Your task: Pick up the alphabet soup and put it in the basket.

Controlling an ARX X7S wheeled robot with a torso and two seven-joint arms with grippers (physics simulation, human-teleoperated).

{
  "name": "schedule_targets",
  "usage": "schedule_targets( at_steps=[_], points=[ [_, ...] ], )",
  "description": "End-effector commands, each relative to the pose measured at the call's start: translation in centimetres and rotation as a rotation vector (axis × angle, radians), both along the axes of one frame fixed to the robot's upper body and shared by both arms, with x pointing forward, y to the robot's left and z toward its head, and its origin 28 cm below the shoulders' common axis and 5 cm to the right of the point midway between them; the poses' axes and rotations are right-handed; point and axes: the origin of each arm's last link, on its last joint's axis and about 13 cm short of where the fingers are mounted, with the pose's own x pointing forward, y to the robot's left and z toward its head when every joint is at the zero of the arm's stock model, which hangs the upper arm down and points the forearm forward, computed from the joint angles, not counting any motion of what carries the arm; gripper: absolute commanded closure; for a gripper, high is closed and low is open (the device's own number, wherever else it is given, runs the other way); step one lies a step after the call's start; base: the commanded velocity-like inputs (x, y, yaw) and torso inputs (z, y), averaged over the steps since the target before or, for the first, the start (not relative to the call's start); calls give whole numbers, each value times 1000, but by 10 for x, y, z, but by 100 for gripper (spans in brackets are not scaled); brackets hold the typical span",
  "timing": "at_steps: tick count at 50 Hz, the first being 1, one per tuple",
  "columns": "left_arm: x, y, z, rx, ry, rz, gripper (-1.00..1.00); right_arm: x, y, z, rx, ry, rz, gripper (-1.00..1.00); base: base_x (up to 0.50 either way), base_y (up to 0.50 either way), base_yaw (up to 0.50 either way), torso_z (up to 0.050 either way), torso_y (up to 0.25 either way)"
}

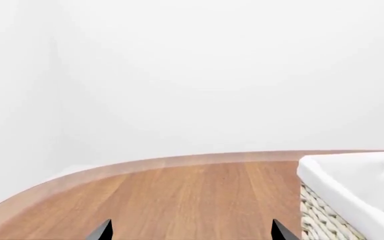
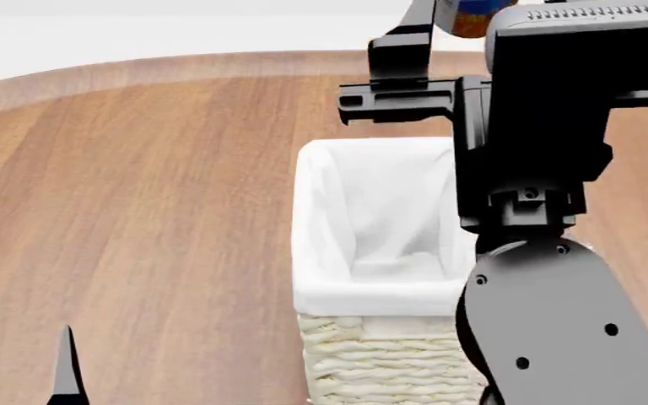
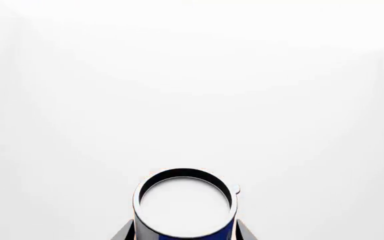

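Observation:
The alphabet soup can (image 3: 185, 207) shows its white top and blue side in the right wrist view. My right gripper (image 3: 185, 235) is shut on it, one finger on each side. In the head view the can's blue and orange label (image 2: 472, 15) shows at the top edge, held high above the far end of the basket (image 2: 380, 297). The basket is cream wicker with a white liner and looks empty. It also shows in the left wrist view (image 1: 352, 180). My left gripper (image 1: 192, 232) is open and empty over the table, to the basket's left.
The wooden table (image 2: 155, 211) has a curved far edge (image 1: 145, 165) against a white wall. My right arm (image 2: 538, 253) reaches over the basket's right side and hides part of it. One left fingertip (image 2: 67, 367) shows at the lower left.

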Motion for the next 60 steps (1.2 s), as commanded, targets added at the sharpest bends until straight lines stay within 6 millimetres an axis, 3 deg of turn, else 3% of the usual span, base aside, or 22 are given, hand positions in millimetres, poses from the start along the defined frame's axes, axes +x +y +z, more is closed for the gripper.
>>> schedule_targets(
  at_steps=[1,22,35,60],
  points=[
    [1,0,0,-1,4,-2,-100,32,6,16,-59,11,16,100,0,0,0,0,0],
    [0,0,0,-4,7,0,-100,107,9,-4,-45,158,-3,100,0,0,0,0,0],
    [0,0,0,-2,8,-1,-100,148,14,-1,-67,232,-22,100,0,0,0,0,1],
    [2,1,-2,-7,13,2,-100,148,8,2,-56,394,-62,100,0,0,0,1,1]
  ],
)
